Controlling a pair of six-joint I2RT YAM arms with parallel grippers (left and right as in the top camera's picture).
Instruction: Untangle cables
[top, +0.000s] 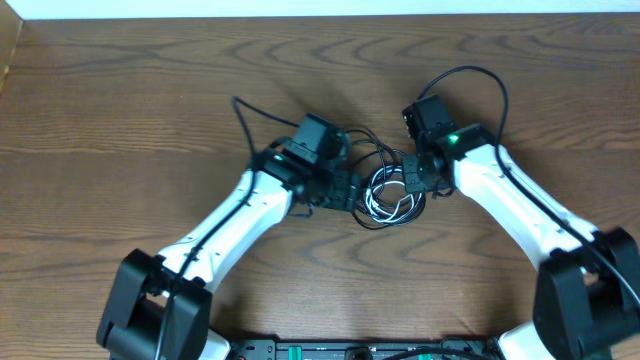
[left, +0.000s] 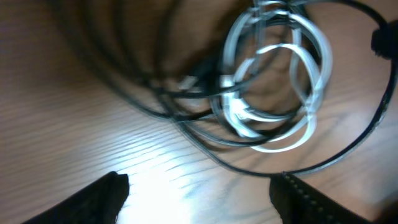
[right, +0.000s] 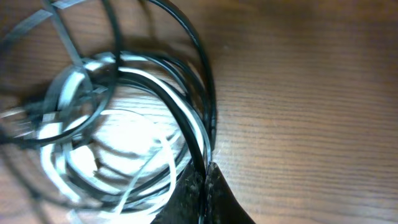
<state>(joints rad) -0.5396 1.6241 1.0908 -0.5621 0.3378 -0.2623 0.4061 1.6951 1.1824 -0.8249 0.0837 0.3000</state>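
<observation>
At table (top: 120, 100) centre, cables (top: 385, 190) coiled, right pincer (right: 204, 186) clamped on them, left pincer (left: 205, 196) wide apart, empty

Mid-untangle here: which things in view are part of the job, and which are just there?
Part of the job:
- white cable, coiled
- black cables, tangled with it
- right gripper, shut on one of the black cables
- left gripper, open beside the bundle

Just there:
- wooden table
- right arm's own wire

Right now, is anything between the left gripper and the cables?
Nothing visible. The left gripper is open, and only bare table lies between it and the cables, which sit just ahead in the left wrist view.
</observation>
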